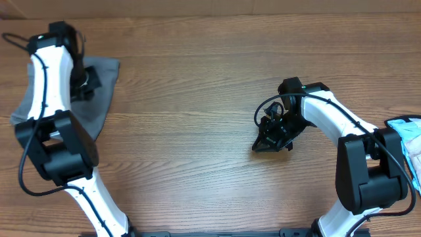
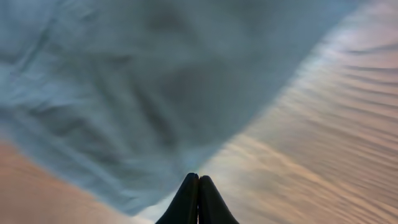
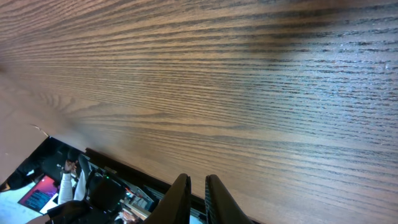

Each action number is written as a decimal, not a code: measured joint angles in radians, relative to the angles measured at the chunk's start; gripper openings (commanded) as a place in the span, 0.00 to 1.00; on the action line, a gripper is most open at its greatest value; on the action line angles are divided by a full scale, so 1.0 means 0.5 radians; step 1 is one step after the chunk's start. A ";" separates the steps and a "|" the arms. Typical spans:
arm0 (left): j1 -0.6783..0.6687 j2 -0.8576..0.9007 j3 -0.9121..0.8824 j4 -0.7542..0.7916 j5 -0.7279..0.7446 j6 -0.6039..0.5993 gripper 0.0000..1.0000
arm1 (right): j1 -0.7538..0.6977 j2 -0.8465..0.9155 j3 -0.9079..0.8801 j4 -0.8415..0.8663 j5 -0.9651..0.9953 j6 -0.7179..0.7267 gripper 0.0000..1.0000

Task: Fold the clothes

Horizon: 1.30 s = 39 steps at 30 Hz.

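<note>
The grey shorts (image 1: pixel 104 89) lie bunched at the far left of the wooden table (image 1: pixel 197 99), partly hidden under my left arm. My left gripper (image 1: pixel 84 82) hovers over them. In the blurred left wrist view the grey shorts (image 2: pixel 143 93) fill the upper left, and the left gripper (image 2: pixel 198 178) has its fingers pressed together with no cloth between them, its tips near the cloth's edge. My right gripper (image 1: pixel 266 145) rests low over bare wood right of centre. In its wrist view the right gripper (image 3: pixel 198 179) shows only a thin slit between its fingers and holds nothing.
A light blue and white cloth (image 1: pixel 406 141) lies at the table's right edge beside the right arm's base. Beyond the table edge (image 3: pixel 106 158), the right wrist view shows dark equipment and clutter on the floor.
</note>
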 measured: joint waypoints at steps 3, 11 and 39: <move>0.105 0.000 -0.050 -0.015 -0.076 -0.022 0.04 | 0.000 0.000 0.000 0.018 -0.001 -0.009 0.13; 0.257 0.000 -0.499 0.128 -0.107 -0.030 0.04 | 0.000 0.000 0.000 0.089 0.000 -0.036 0.14; -0.006 -0.130 -0.950 0.592 0.076 -0.021 0.05 | 0.000 0.000 0.000 0.114 0.125 -0.052 0.14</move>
